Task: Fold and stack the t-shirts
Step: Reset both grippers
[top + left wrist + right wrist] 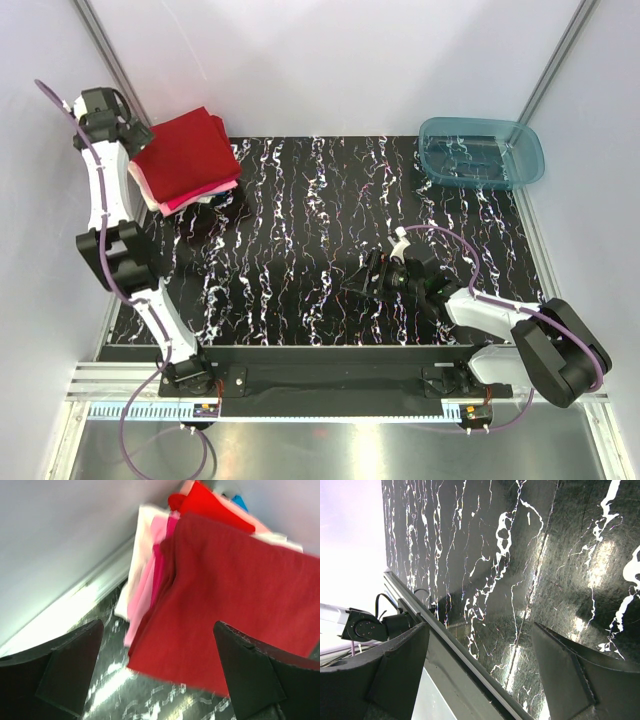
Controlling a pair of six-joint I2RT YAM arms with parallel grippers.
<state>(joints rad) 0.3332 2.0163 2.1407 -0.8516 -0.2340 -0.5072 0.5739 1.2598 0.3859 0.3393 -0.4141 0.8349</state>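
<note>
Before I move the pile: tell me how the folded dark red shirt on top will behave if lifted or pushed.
Probably floppy: the dark red shirt is thin folded cloth, so lifted by one edge it would likely unfold. Pushed, it may slide off the pink shirts beneath, whose edges sit staggered.

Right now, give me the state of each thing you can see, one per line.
dark red t-shirt: folded, lying on top of the stack at the far left corner.
folded shirts beneath: stacked, pink and white edges showing under the red one.
left gripper: open, at the stack, gripping nothing.
right gripper: open, over bare table, holding nothing.
teal tub: upright, open-topped, at the far right corner.
</note>
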